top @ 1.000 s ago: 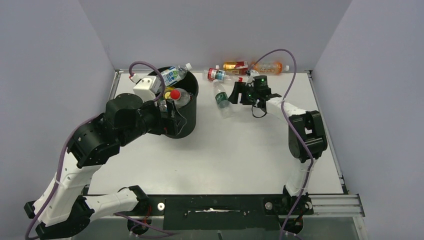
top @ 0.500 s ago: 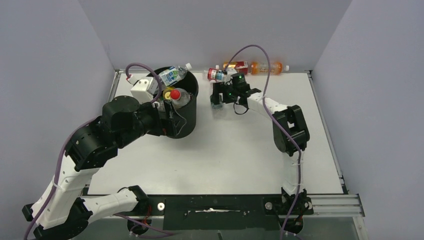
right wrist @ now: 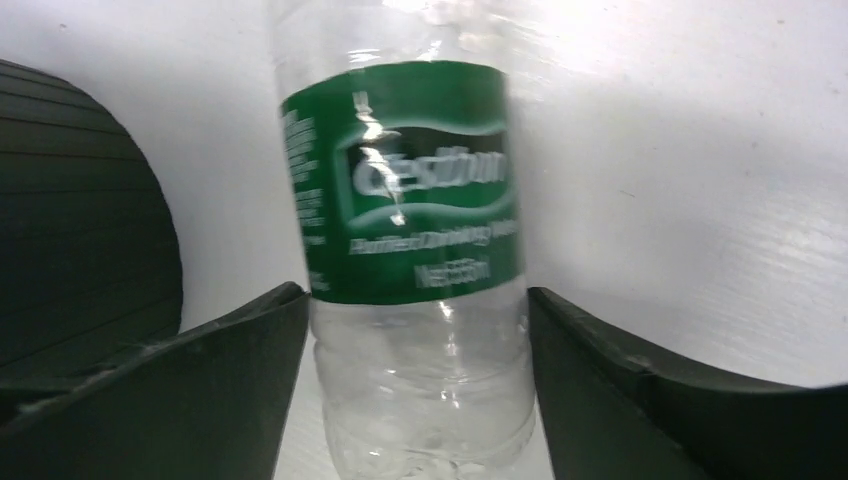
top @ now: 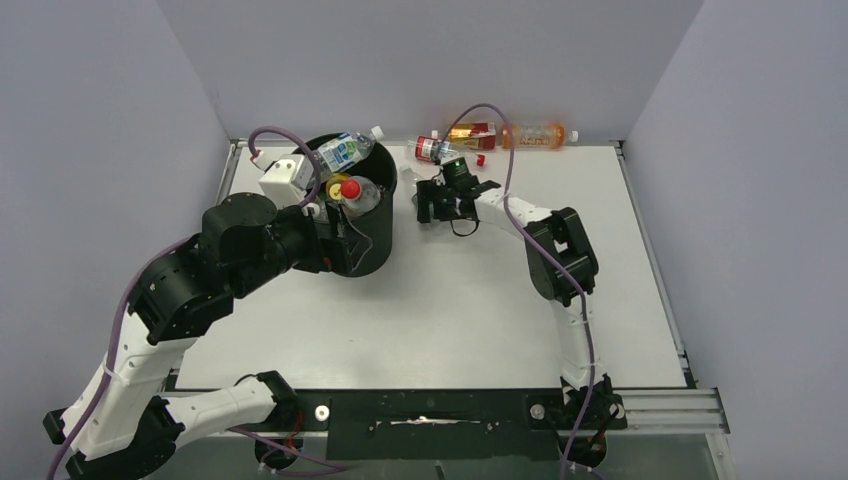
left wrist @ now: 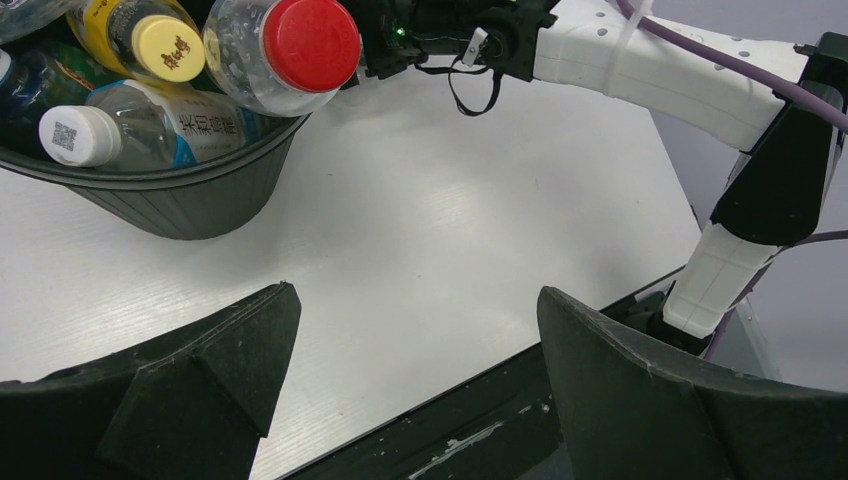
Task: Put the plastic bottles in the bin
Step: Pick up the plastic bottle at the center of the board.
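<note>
Over the last second the right end effector has swung in from beside the green-labelled bottle and is only now closing around it; the bottle, which lay loose on the desk, now sits between the two fingers, just to the right of the bin. In the right wrist view the fingers lie close against both sides of the bottle, but the picture is blurred, and I cannot tell whether they are truly pinching it or only framing it; the desk shows pale right behind it, so it does not look lifted far, if at all.

The left end effector has hardly shifted; it hangs beside the bin with its fingers spread wide and nothing between them.

The bin is already crowded; a red-capped bottle stands up above the rim, and a blue-labelled bottle lies across the far edge. Three bottles remain at the back of the desk: a red-labelled one and two orange ones.

So the job is well along; the likely next step is a firm grip, a lift over the rim and a drop; with the bin this full, a bottle could roll off.
</note>
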Tool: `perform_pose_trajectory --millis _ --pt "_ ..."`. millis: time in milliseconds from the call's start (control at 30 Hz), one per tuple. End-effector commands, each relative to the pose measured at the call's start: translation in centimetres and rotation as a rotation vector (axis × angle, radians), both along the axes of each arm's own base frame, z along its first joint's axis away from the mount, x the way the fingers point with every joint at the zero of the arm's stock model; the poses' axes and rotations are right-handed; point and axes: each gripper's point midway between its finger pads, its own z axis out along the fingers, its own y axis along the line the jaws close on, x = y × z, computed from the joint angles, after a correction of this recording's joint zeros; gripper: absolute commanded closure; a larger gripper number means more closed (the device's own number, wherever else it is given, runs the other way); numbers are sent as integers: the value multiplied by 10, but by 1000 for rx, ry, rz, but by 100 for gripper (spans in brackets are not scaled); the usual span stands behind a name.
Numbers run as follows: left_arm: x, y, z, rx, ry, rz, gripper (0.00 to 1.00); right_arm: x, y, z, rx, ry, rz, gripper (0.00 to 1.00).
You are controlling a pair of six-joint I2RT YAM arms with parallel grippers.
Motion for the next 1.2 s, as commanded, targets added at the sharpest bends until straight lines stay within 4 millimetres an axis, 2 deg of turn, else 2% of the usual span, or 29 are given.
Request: perform_pose_trajectory --millis 0,67,133,300,433,567,700,900,1000,1167 --pt "1 -2 19 -60 -50 -3 10 12 -3 17 19 -33 -35 29" --pt "1 -2 20 -61 -49 -3 10 11 -4 24 27 -41 -35 41" --pt "-1 0 21 -65 -52 0 10 8 -8 37 41 -53 -33 46" --pt "-1 2 20 -58 -50 5 10 -8 -30 84 104 -87 -31 47" --pt "0 0 21 -56 -54 -3 9 -34 -48 118 155 -89 -13 47" --pt "2 -4 21 -56 -58 -13 10 -70 -55 147 141 -102 41 46" --pt "4 -6 23 -56 -63 -16 9 -116 -64 177 120 -106 89 46" --pt "7 -6 36 -53 -86 -10 10 -181 -76 245 187 -206 128 43" --pt "9 -7 45 -63 -107 -13 10 -206 -71 277 255 -250 177 43" --pt "12 -11 59 -73 -134 -21 10 -247 -39 312 371 -276 355 43"
